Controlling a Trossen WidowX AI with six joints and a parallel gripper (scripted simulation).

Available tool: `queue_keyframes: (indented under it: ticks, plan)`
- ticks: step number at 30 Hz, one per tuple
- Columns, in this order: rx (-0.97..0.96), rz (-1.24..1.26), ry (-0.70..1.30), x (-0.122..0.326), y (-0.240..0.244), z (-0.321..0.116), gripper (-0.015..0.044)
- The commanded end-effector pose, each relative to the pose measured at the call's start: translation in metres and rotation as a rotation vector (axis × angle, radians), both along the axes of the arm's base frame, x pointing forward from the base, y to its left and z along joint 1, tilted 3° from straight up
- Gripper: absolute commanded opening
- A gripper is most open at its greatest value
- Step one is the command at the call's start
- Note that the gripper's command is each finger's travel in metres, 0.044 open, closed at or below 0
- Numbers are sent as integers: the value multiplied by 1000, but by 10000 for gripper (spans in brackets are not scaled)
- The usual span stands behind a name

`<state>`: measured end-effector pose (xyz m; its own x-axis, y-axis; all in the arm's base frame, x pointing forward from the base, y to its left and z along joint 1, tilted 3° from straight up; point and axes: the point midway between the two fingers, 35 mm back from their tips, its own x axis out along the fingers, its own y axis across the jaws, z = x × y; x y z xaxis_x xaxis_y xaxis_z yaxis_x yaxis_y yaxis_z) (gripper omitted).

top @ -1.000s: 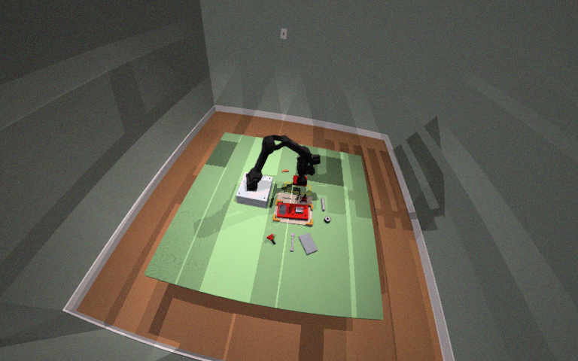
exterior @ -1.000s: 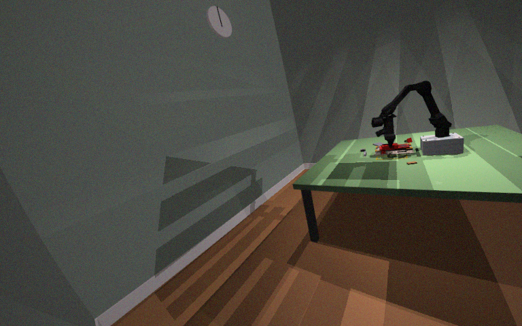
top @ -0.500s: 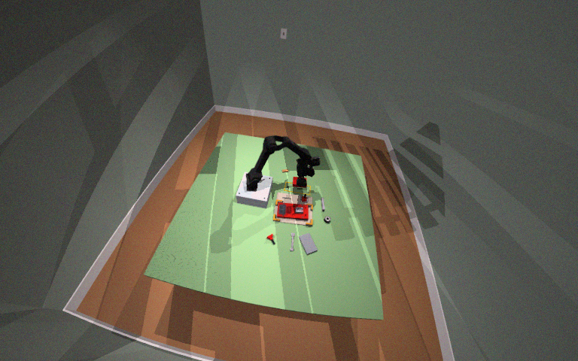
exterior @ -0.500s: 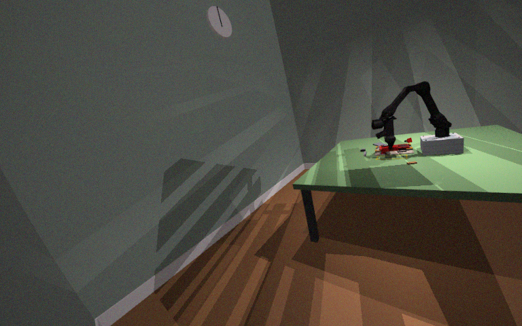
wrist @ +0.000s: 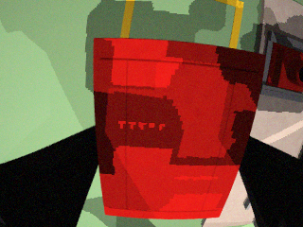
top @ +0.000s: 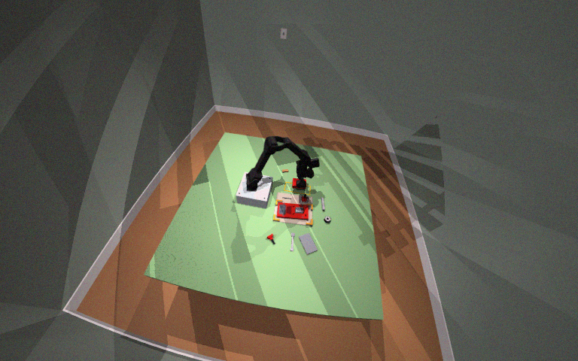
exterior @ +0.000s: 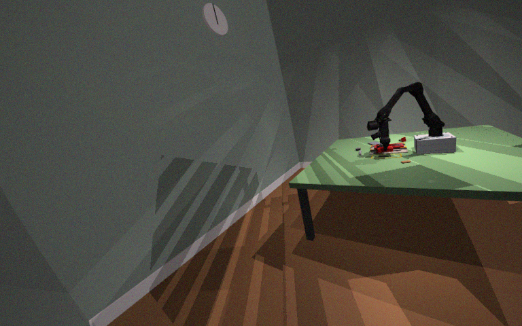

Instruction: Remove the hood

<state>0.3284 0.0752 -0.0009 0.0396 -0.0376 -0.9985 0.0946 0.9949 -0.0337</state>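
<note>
In the top view, the black jointed arm rises from its pale grey base block (top: 254,195) left of centre, arches over and comes down a little right of it, where the black parallel-jaw gripper (top: 299,182) is clamped on the flat red plastic toy-car hood (top: 299,183); the hood sits over the yellow-outlined square marked area (top: 287,186) on the green table top (top: 264,272). Just below in the frame lies the red toy car body (top: 292,210) on a tan board with an orange edge, and lower still a small red cone-shaped piece (top: 269,237), a light grey wrench-like tool (top: 292,241) and a grey rectangular plate (top: 307,243) lie apart from one another. In the exterior view, at centre right, the gripper (exterior: 381,146) hangs low at the near end of the car (exterior: 394,147), the hood too small to separate from it there, with the base block (exterior: 435,142) to the right. In the wrist view the hood (wrist: 173,129) fills the middle of the frame, pinched at its two side edges by the dark fingers entering from the lower corners; above it, at upper centre, the yellow outline (wrist: 184,0) of the marked area shows on the green surface, partly covered by the hood, and whether the hood touches the table cannot be told.
</note>
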Motion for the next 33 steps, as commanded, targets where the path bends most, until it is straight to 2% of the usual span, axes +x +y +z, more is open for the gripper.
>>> queue_keyframes:
  ticks: [1, 33]
  plan:
    - [-4, 0, 11, -2, -1, -7, 0]
    - [-4, 0, 11, -3, -2, -26, 0]
